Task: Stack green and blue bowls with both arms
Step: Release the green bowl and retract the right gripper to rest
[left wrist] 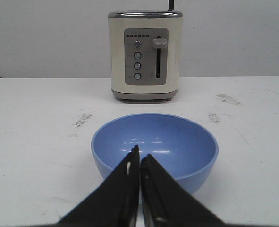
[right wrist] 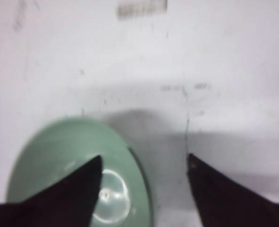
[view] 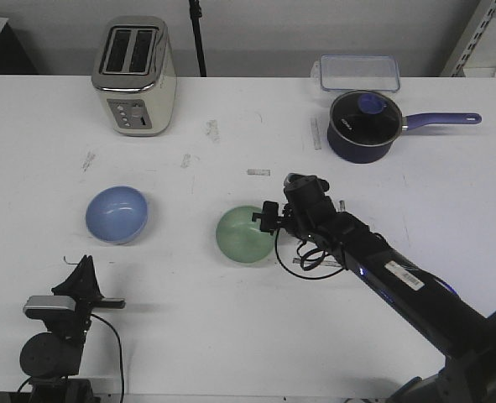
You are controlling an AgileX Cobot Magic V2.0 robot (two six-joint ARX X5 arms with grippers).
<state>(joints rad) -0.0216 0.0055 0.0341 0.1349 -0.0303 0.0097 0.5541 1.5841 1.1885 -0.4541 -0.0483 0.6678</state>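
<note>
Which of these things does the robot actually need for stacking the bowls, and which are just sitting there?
Needed: green bowl, blue bowl, right gripper, left gripper.
Just sitting there: toaster, navy saucepan, clear lidded container.

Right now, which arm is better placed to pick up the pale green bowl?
Right. Its open tool straddles the glossy pale green bowl's rim, while the left tool sits shut near the blue bowl.
</note>
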